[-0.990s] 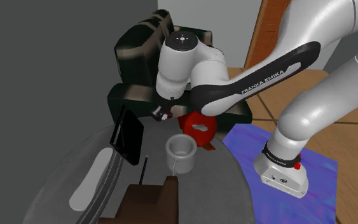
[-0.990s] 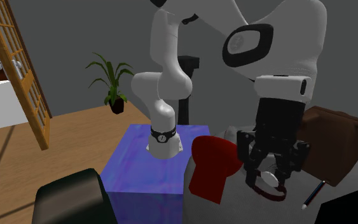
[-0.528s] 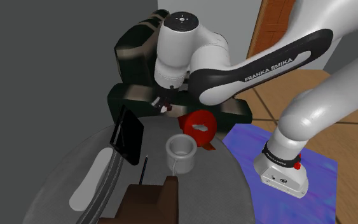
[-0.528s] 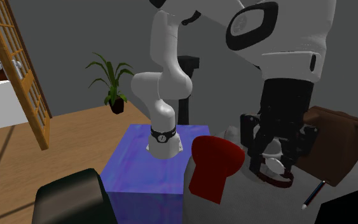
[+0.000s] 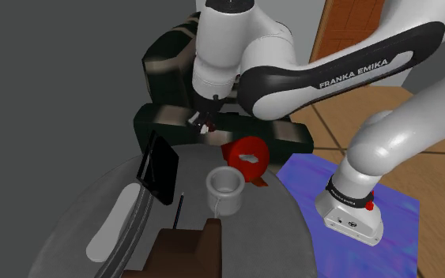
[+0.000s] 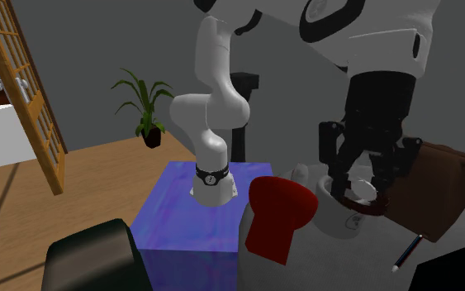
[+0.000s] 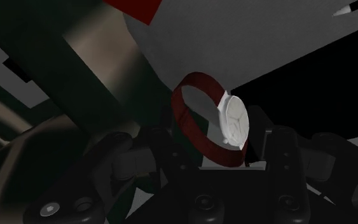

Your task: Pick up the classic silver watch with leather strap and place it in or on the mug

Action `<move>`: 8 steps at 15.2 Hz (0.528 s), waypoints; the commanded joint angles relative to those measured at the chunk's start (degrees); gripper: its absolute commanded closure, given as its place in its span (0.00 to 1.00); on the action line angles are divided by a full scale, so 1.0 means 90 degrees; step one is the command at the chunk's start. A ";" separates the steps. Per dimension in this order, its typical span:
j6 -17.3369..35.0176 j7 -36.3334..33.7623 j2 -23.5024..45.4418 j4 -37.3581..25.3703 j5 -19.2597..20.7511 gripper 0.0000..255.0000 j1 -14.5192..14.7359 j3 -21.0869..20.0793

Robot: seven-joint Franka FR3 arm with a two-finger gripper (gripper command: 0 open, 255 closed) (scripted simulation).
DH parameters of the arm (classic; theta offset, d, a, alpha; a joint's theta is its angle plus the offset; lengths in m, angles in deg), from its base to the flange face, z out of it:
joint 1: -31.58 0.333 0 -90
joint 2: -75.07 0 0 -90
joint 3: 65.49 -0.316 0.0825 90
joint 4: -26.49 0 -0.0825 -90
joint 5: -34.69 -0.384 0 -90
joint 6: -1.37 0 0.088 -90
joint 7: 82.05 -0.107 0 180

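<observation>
Rising higher than before, pincer (image 6: 361, 188) clasping red-strapped watch (image 7: 233, 121), white mug (image 5: 224, 192) unmoved

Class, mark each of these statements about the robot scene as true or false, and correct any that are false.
1. The pincer is shut on the watch. True.
2. The watch lies inside the mug. False: it hangs in the pincer, in the air.
3. The watch's strap is dark red. True.
4. The mug lies on its side. False: it stands upright, its opening facing up.
</observation>
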 commanded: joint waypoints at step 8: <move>-0.0859 -0.0776 -0.1021 0.0256 -0.0731 1.00 0.0986 -0.0465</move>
